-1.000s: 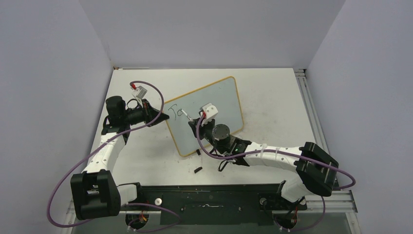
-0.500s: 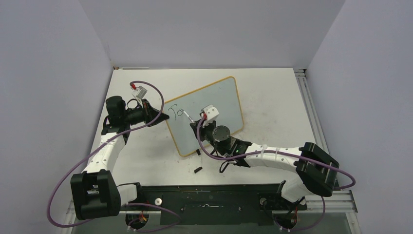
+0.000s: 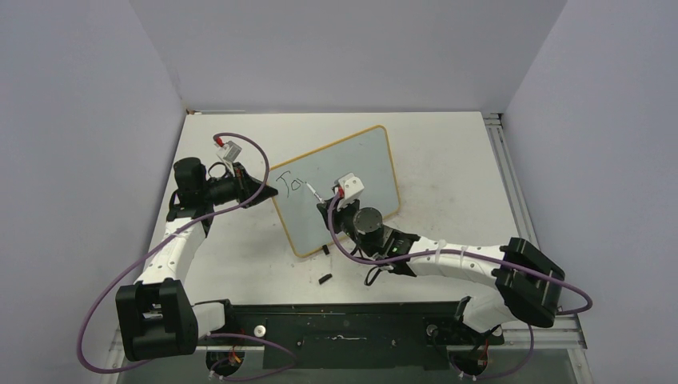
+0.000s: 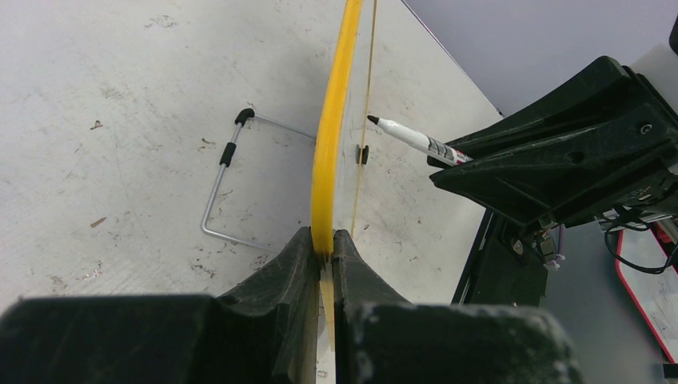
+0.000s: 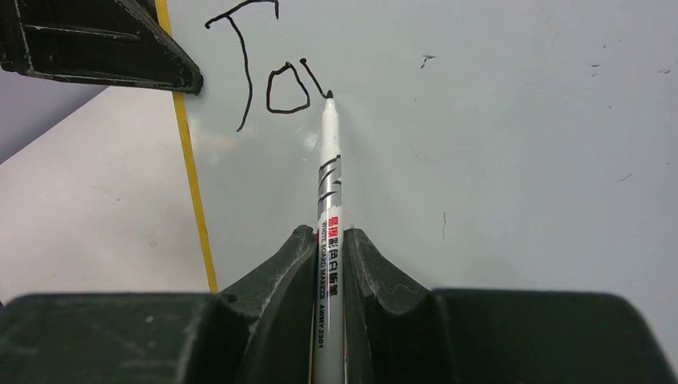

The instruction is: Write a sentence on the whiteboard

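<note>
The whiteboard (image 3: 352, 172) stands tilted on the table, its yellow frame (image 4: 332, 136) seen edge-on in the left wrist view. My left gripper (image 3: 260, 188) is shut on the board's left edge (image 4: 324, 240). My right gripper (image 3: 329, 206) is shut on a white marker (image 5: 328, 240), whose tip touches the board face (image 5: 520, 144). The sentence (image 5: 268, 68) reads "Jo" with one short slanted stroke beside it, at the board's upper left (image 3: 290, 186). The marker also shows in the left wrist view (image 4: 412, 138).
A black marker cap (image 3: 325, 279) lies on the table in front of the board. A black clip foot (image 3: 326, 250) sits at the board's lower edge. The board's wire stand (image 4: 224, 188) rests on the table behind it.
My right gripper has moved the marker a little to the right along the board and added a short stroke after "Jo". The left arm has not moved.
</note>
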You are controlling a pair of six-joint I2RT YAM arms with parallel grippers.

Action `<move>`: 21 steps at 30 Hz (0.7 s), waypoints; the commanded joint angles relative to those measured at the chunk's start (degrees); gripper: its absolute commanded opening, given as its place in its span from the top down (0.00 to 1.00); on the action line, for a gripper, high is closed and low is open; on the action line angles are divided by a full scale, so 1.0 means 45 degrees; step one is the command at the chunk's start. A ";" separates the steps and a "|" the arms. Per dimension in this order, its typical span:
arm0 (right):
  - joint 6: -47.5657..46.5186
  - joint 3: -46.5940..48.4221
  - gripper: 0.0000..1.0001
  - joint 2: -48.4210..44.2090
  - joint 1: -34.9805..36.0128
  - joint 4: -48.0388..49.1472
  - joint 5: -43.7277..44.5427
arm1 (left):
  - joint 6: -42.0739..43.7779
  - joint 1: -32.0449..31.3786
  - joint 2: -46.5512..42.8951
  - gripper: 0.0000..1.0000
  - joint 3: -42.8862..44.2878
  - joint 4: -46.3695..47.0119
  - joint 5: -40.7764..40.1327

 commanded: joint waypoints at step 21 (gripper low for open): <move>-0.0517 0.1238 0.95 0.0044 -0.0541 0.0203 0.0084 | 0.0207 0.0069 -0.0289 1.00 0.0331 0.0079 0.0277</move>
